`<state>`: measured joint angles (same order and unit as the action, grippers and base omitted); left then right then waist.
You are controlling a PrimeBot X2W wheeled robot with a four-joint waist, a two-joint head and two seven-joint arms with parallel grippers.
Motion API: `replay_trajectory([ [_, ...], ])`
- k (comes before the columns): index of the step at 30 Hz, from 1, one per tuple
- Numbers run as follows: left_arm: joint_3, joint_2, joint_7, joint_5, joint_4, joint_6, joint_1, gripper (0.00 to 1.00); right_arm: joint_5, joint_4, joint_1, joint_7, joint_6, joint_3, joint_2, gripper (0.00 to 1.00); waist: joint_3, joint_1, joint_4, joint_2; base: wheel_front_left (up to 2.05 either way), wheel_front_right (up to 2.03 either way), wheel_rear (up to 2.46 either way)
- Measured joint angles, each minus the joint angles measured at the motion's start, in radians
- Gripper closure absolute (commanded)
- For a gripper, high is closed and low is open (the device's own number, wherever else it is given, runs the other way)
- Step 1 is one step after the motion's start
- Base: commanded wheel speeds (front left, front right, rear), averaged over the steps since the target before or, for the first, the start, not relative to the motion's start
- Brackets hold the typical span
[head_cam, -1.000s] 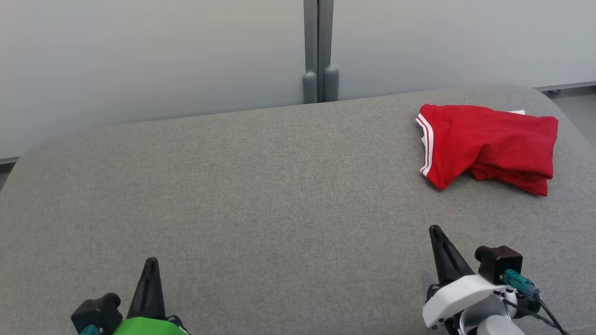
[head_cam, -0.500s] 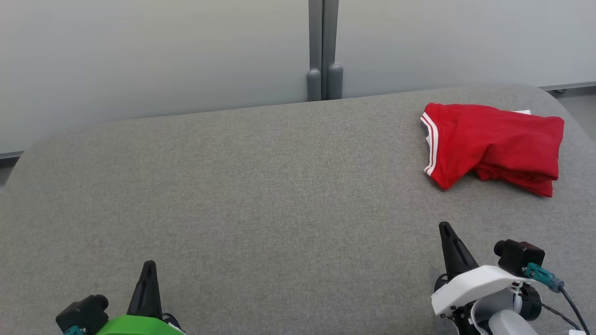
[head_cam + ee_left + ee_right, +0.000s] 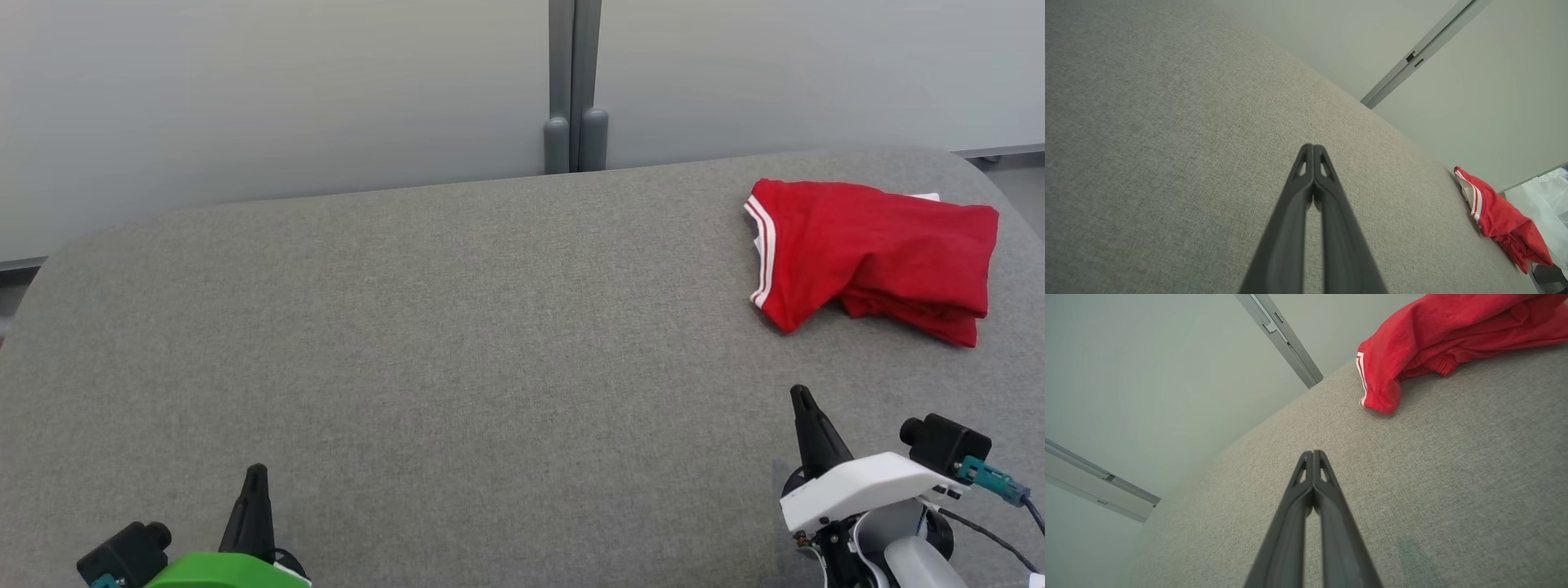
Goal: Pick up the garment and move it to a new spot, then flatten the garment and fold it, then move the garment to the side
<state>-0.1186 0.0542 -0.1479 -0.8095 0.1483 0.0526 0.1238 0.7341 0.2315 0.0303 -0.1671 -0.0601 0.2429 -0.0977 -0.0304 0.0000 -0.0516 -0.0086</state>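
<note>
A red garment (image 3: 873, 257) with white stripes along one hem lies bunched and folded over at the far right of the grey padded surface (image 3: 457, 343). It also shows in the left wrist view as the garment (image 3: 1500, 218) and in the right wrist view as the garment (image 3: 1437, 339). My right gripper (image 3: 804, 400) is shut and empty, near the front right, a short way in front of the garment. My left gripper (image 3: 255, 478) is shut and empty at the front left. The tips meet in both the left gripper (image 3: 1312, 149) and right gripper (image 3: 1312, 455) wrist views.
A pale grey wall (image 3: 286, 90) with a vertical grey post (image 3: 575, 82) stands behind the surface. The surface's right edge curves off just beyond the garment, with floor (image 3: 1020, 175) past it. Clear plastic (image 3: 1549, 192) shows beyond the garment in the left wrist view.
The whole head picture has shifted, so the camera moved. My left gripper sits slightly lower and my right one slightly higher, and they are a little further apart in it. The garment lies as before.
</note>
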Motion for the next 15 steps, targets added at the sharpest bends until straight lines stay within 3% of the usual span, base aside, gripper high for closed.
replay_trajectory([
  [15, 0.03, 0.0, 0.044, -0.167, 0.018, -0.028, -0.028, 1.0, 0.184, 0.001, -0.007, 0.046, 0.034, -0.062, 0.0, 1.0, 0.007, 0.0, 0.01, 0.0, 0.0, 0.0, 0.0],
])
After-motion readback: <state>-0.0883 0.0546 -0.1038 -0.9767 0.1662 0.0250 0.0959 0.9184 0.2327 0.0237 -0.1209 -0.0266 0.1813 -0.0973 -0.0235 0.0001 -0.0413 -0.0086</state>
